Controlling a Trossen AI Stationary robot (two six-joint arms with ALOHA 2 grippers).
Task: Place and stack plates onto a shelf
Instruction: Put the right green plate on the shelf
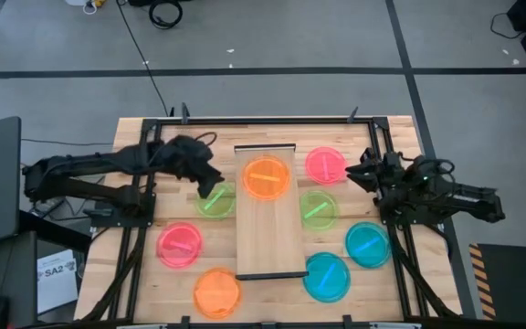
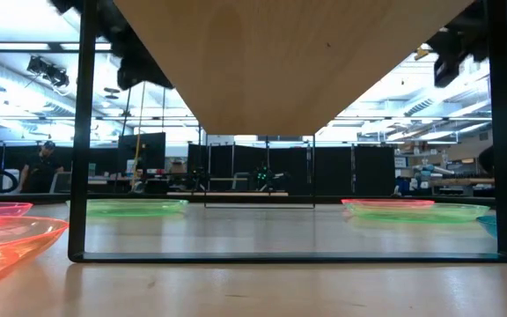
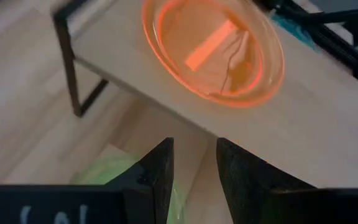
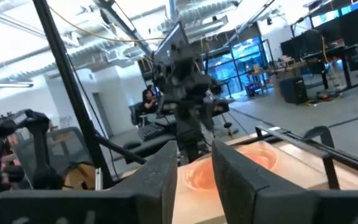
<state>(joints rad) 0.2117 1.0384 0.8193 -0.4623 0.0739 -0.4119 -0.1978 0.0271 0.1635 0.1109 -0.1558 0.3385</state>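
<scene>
The shelf (image 1: 268, 239) stands in the middle of the table, and one orange plate (image 1: 266, 178) rests flat on its far end. My left gripper (image 1: 212, 185) hovers just left of the shelf, above a lime green plate (image 1: 217, 203) that lies on the table. In its wrist view its fingers (image 3: 194, 168) stand a little apart and empty, with the orange plate (image 3: 213, 50) ahead. My right gripper (image 1: 354, 174) waits near the table's right edge beside a pink plate (image 1: 325, 164). Its fingers (image 4: 194, 180) stand a little apart and empty.
On the table lie a second green plate (image 1: 318, 210), two cyan plates (image 1: 367, 244) (image 1: 326, 277), a pink plate (image 1: 180, 244) and an orange plate (image 1: 216, 292). The shelf's dark end frames (image 2: 82, 132) stand on the table. Black rails edge the table.
</scene>
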